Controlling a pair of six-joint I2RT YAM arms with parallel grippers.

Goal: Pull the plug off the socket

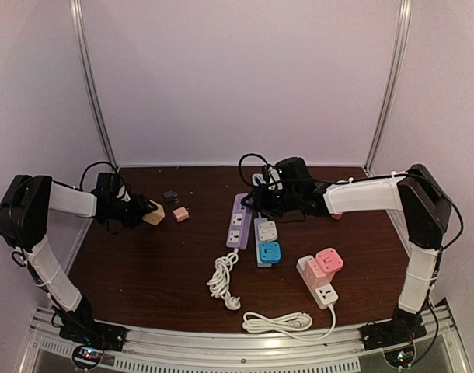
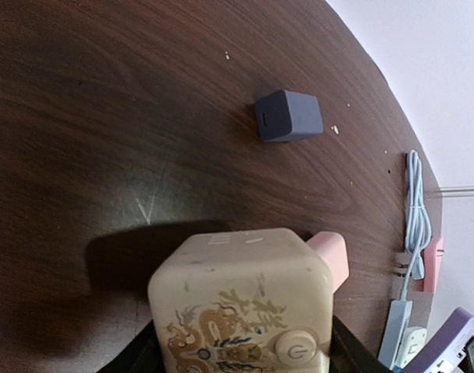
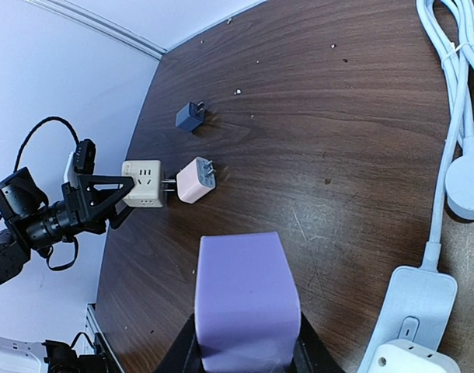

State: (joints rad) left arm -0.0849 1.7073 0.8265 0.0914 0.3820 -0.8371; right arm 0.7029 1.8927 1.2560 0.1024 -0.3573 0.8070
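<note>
Brown wood makes the worktop (image 1: 128,272). From the top, a purple power strip (image 1: 237,221) lies in the middle. The right pincer (image 1: 256,198) is closed on the strip's far end. Well to the left of the strip, the left pincer (image 1: 144,212) squeezes a beige cube socket (image 1: 154,214). The pink plug (image 1: 181,214) lies between the cube and the strip, just beside the cube.

From the left wrist, black fingers (image 2: 352,353) press both sides of the cube (image 2: 241,311). The pink plug (image 2: 330,260) peeks out on the side nearer the strip. A small dark plug (image 2: 287,115) lies apart.

From the right wrist, the strip (image 3: 243,299) fills the pincer. Far from it, little metal pins show between cube (image 3: 142,183) and plug (image 3: 196,179). I cannot tell if they touch.
</note>
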